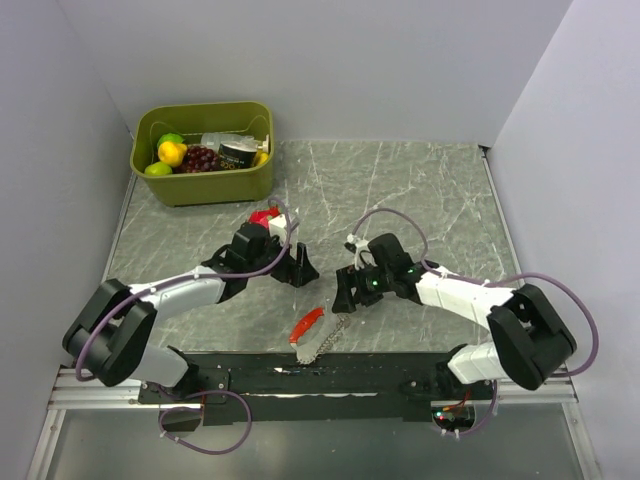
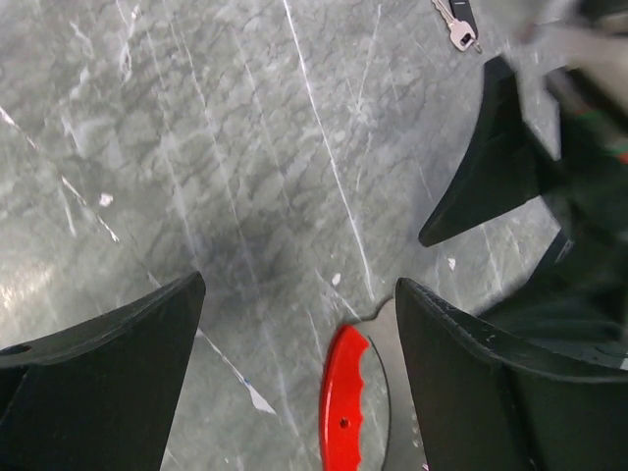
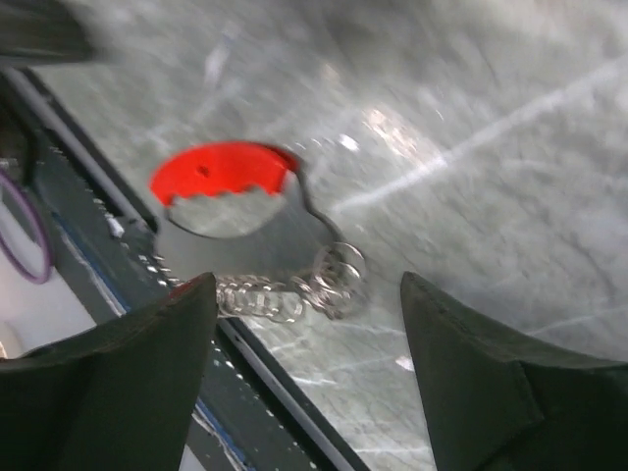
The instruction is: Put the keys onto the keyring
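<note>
At the near edge of the worktop (image 1: 420,190), about midway between the two arm bases, lies the keyring (image 1: 318,336). Its red fob (image 3: 221,172) lies flat on the marble. The silvery chain (image 3: 270,297) trails from it toward the dark rail (image 1: 300,372) that borders that edge, and seems to touch it. A small coil of rings (image 3: 339,267) sits where chain and fob meet.

The left gripper (image 2: 299,289) hangs above the fob with its jaws spread wide and nothing between them. The right gripper (image 3: 309,289) is just beside it over the chain, also released and empty, though its view is blurred. One key (image 2: 459,35) shows in the left wrist view, farther in from the near edge and apart from the keyring. I cannot tell whether there are more.

The keyring looks light. The fob is probably stiff and thin, so it gives a firm purchase but sits low, and fingers would have to come right down to the marble to pinch across its narrow width. The chain is likely limp and slippery. It would sag, swing and slide out of a pinch, so the fob is the better place to hold, leaving the rings hanging free for the key. A green bin (image 1: 205,188) stands at the far left corner.
</note>
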You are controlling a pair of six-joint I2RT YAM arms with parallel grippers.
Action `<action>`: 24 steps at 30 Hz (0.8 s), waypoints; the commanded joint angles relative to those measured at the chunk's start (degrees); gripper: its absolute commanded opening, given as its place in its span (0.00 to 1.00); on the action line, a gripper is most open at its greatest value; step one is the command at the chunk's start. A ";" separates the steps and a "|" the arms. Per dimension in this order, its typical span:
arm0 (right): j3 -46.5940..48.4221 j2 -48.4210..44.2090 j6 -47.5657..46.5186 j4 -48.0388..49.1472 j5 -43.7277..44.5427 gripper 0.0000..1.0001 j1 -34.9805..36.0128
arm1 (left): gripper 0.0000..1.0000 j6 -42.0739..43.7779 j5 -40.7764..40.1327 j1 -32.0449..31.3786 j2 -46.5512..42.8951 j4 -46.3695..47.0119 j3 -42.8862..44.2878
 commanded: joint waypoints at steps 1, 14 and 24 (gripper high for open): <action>-1.60 1.89 3.56 0.02 1.11 0.76 0.15 | 0.85 -2.41 -1.57 -0.09 -4.06 0.04 -0.67; -0.11 12.96 5.40 4.95 -1.70 0.51 2.61 | 0.84 -0.74 -3.85 -0.09 -4.86 -0.14 1.26; 1.38 14.72 5.58 3.55 -0.30 0.08 2.79 | 0.84 -0.47 -5.35 -0.09 -6.26 -0.49 0.65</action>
